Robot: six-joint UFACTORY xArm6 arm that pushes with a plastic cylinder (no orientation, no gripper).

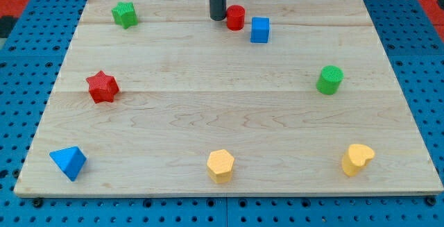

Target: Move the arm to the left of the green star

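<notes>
The arm ends in a straight dark rod with no pincer fitted, so no open or closed state applies. My tip (218, 19) rests on the wooden board (229, 109) near the view's top edge, slightly left of the board's centre line. The tip stands just beside the red cylinder (236, 17), on that block's left side; whether the two touch cannot be told from this view. The blue cube (259, 30) sits just to the right of the red cylinder and slightly lower in the view, apart from the tip. The green star (124, 14) lies near the board's top left corner, well apart from the tip and to the tip's left, at about the same height in the view. The red star (103, 87) lies near the board's left edge, roughly halfway down. The blue pyramid-like block (68, 162) sits near the bottom left corner. The green cylinder (330, 80) stands on the right half of the board, roughly halfway down. Two yellow blocks lie along the bottom edge: the yellow hexagonal block (220, 165) near the centre and the yellow heart-shaped block (357, 160) toward the bottom right. The board rests on a blue perforated surface (28, 60).
</notes>
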